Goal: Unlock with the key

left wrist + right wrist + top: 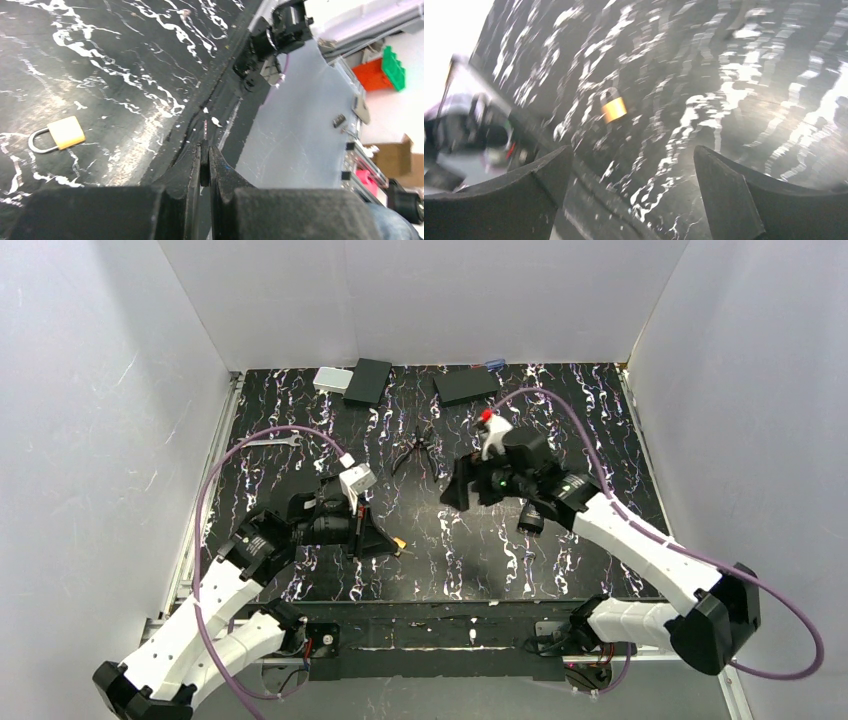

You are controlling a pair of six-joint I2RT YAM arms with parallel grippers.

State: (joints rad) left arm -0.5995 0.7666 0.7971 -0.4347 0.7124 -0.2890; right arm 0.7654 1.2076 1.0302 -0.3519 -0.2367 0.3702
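The left arm (215,610) and right arm (640,540) both have glossy white shells over their long links and black housings at the joints. A purple cable (199,530) loops along each arm. A small green light (497,481) glows on the right wrist. The left fingers (185,175) and right fingers (734,195) are matte black wedges, scuffed and dusty.
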